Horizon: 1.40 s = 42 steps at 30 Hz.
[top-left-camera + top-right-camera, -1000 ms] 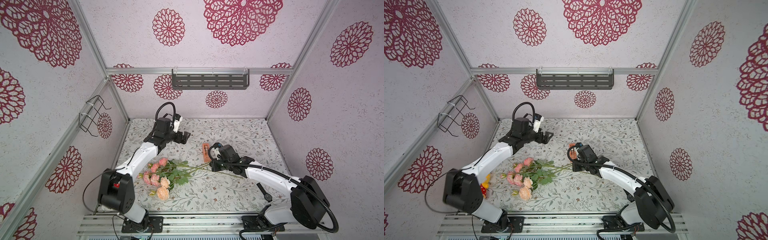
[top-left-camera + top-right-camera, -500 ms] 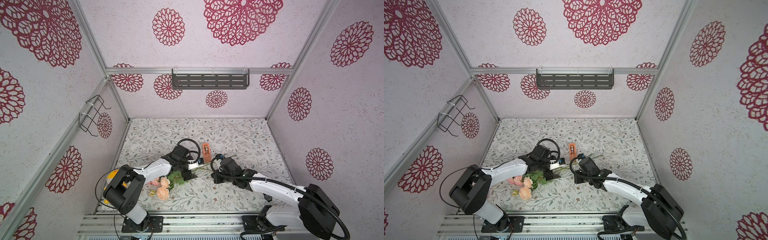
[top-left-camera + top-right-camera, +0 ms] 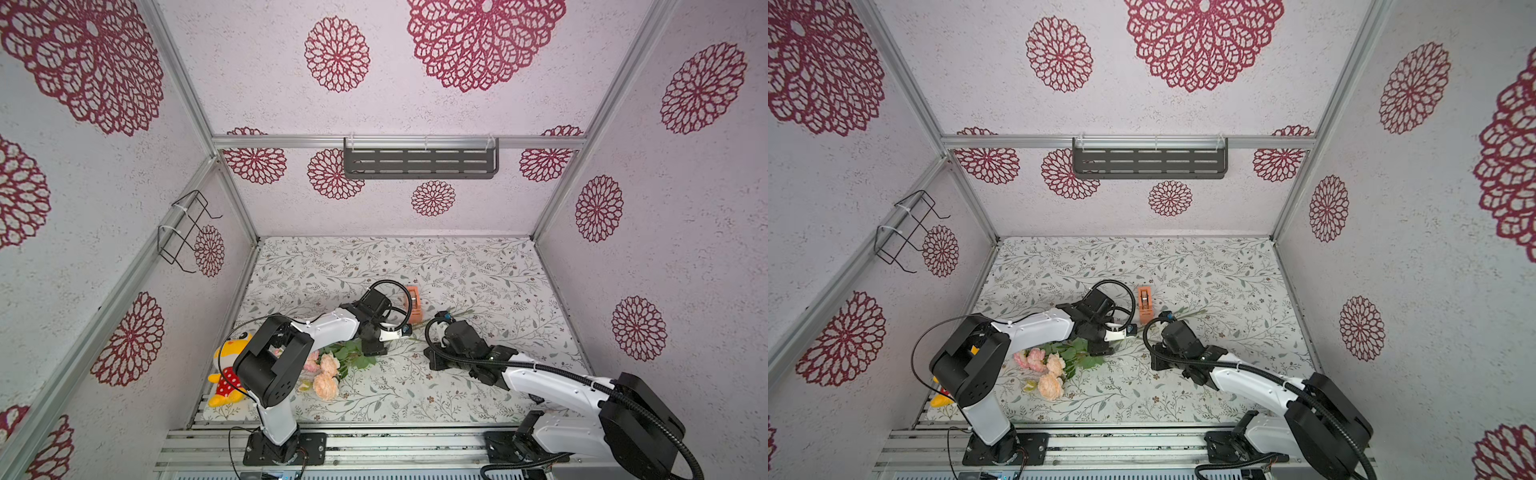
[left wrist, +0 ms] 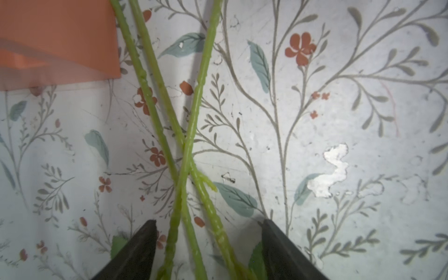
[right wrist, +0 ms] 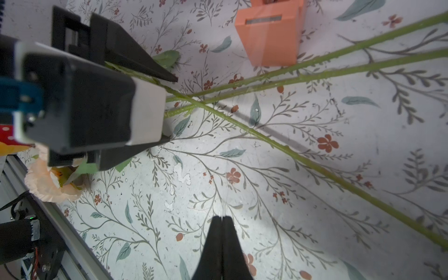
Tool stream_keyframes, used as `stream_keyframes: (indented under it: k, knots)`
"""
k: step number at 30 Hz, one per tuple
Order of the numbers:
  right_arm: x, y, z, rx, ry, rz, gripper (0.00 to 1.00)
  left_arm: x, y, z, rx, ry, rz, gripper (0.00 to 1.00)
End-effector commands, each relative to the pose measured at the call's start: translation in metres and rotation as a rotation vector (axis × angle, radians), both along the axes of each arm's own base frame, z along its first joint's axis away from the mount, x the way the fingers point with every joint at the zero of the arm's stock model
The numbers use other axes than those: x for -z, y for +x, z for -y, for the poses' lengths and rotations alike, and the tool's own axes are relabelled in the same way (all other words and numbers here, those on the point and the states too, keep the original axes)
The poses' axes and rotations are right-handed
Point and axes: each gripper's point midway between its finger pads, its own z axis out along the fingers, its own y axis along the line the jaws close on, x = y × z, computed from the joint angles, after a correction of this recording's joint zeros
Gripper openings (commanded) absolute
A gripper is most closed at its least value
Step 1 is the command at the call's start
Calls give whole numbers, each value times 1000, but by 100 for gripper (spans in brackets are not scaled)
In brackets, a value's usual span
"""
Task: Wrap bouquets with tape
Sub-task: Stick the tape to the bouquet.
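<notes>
Now the left hand (image 4: pixel 208 221) has swung from the rear of the surface (image 3: pixel 457 266) down over the bouquet stems (image 4: pixel 188 155), lower centre in both top views. Its jaws straddle them, half-open and narrowing, nothing gripped. The right hand (image 5: pixel 221 218) is shut, empty. The orange tape dispenser (image 3: pixel 413 303) stands just beside the stems, so taping is still pending.

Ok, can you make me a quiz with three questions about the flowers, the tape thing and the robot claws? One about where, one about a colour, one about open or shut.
1. Where do the green stems lie?
A. inside the open left claw
B. in a vase
C. on the ceiling

2. What colour is the tape holder?
A. blue
B. orange
C. black

3. How is the right claw?
A. wide open
B. gripping a pink flower
C. shut

Answers:
1 A, its black tips stand either side of the stems.
2 B, it is plainly orange.
3 C, its tips press together.
</notes>
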Motion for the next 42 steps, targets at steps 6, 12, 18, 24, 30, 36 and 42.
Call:
stream_keyframes:
  k: [6, 12, 18, 24, 30, 36, 42]
  knots:
    - [-8, -11, 5, -15, 13, 12, 0, 30, -3, -28, -3, 173, -87, 58]
    - [-9, -12, 10, -12, 2, 28, 0, 34, -1, -31, -4, 185, -118, 43]
    - [0, -16, 7, -27, 20, 4, 0, 23, 0, -22, -1, 124, -116, 26]
    - [9, -17, 3, -8, 52, -21, 0, 10, 6, -15, -19, 63, -92, 3]
    - [16, -20, -13, -39, 47, -23, 0, -11, 10, -5, -56, -33, -92, 0]
    - [26, -11, -13, -40, -27, 58, 1, -28, 3, 1, -32, -99, -100, 0]
    - [38, -11, -13, -72, -75, 48, 18, -31, -3, 1, -17, -105, -124, 0]
